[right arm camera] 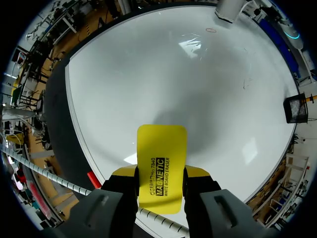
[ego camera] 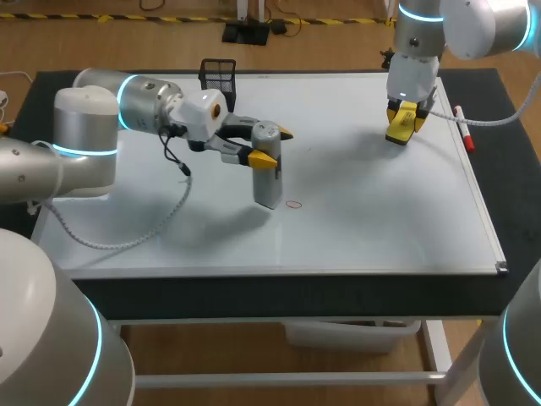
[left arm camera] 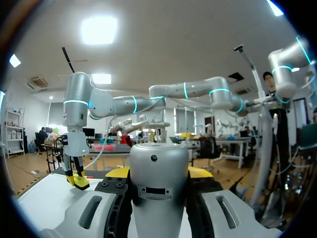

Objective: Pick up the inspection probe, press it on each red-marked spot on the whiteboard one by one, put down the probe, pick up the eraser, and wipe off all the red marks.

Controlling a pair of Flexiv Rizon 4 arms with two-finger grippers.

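**Both grippers loaded**

Our left gripper point(ego camera: 269, 148) clamps the inspection probe point(ego camera: 268, 182), upright above the whiteboard point(ego camera: 363, 211) near a red mark point(ego camera: 293, 204). Our right gripper point(ego camera: 404, 121) pinches the yellow eraser point(right arm camera: 161, 158) over the board's far right corner.

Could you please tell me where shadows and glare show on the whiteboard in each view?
Head view: soft shadows lie on the whiteboard under the left arm and beside the probe, a fainter one beside the eraser. Right wrist view: a shadow lies ahead of the eraser, a pale glare patch farther on, towards the probe. Left wrist view: too little board shows to tell.
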